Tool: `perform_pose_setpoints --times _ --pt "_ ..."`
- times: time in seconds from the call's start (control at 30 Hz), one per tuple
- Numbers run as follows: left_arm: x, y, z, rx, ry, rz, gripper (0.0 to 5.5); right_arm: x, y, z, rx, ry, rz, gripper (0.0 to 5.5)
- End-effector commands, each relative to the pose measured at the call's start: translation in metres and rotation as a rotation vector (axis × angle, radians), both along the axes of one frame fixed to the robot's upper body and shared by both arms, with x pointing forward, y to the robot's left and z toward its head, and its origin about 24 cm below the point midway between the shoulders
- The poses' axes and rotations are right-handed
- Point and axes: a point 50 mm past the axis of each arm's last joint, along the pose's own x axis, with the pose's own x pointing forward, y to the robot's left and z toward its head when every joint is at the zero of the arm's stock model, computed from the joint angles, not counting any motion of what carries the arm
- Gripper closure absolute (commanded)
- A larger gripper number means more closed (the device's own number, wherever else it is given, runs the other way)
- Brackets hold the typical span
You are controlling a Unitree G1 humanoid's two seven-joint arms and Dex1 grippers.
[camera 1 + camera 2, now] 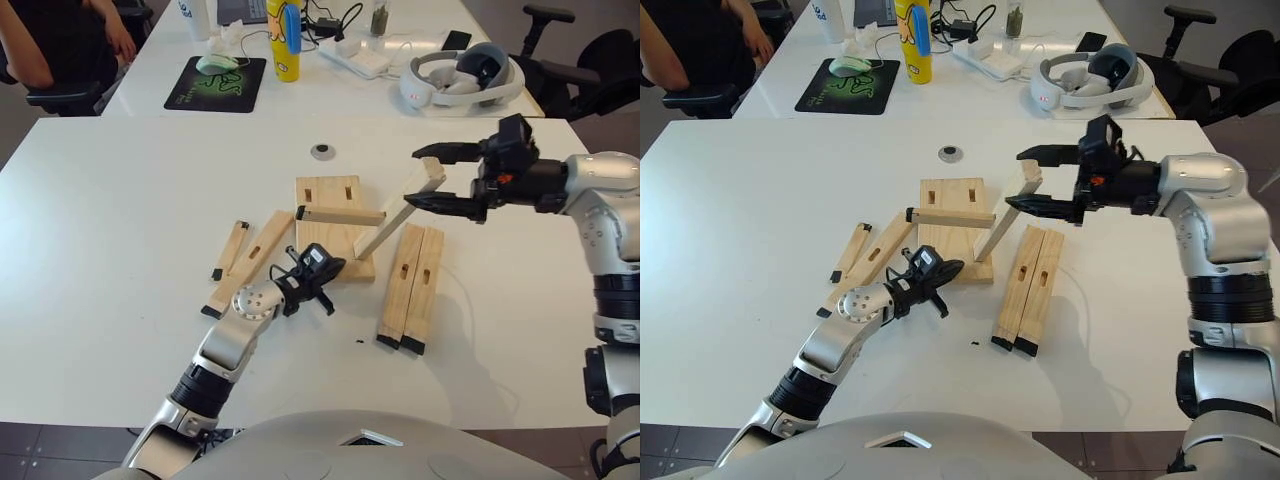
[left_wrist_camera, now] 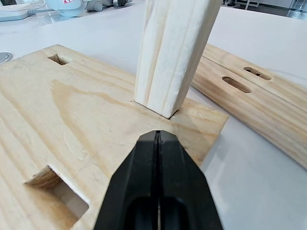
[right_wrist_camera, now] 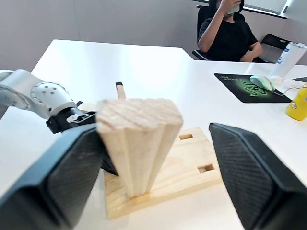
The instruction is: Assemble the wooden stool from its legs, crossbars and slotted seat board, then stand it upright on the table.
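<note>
The slotted seat board (image 1: 325,195), a pale square pine panel with rectangular cut-outs, lies flat near the middle of the white surface (image 1: 120,220). A thick pale wooden leg (image 1: 390,228) stands tilted in the slot at the board's near right corner, leaning up toward the surface's right edge. A slim pale wooden crossbar (image 1: 340,214) with a dark end juts out from the leg above the seat board. Two pale slotted planks (image 1: 410,285) lie side by side just right of the board, and two slimmer pale planks (image 1: 245,262) lie beside its left side.

The left arm stretches low from the near edge, its forearm angled rightward. The left claw (image 2: 157,139) has its black fingers pressed together and points at the leg's foot from just above the board's near edge. The right arm comes in from the right edge with its elbow bent and forearm level, raised above the surface. The right claw (image 1: 432,178) is spread wide, straddling the leg's top end.
</note>
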Motion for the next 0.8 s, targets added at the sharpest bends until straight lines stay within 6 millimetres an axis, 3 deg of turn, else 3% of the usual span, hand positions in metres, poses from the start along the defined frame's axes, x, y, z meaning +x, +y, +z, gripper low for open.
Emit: perform_pose_setpoints --times 0.03,0.17,0.23,0.47,0.8 --pt "-0.017 0.030 -0.044 0.158 0.219 0.091 5.50 -0.015 -0.017 0.029 0.066 0.001 -0.048 1.72" --pt "-0.015 0.036 -0.043 0.157 0.221 0.122 5.50 -0.020 -0.004 0.070 0.357 -0.051 -0.026 1.97" --pt "-0.014 0.038 -0.043 0.162 0.221 0.124 5.50 -0.018 0.013 0.077 0.515 -0.067 -0.045 2.30" --pt "-0.012 0.039 -0.041 0.174 0.223 0.102 5.50 -0.020 0.054 0.052 0.691 0.020 -0.114 3.38" --pt "-0.013 0.034 -0.041 0.167 0.235 0.079 5.50 -0.012 0.075 0.023 0.658 0.063 -0.188 4.89"
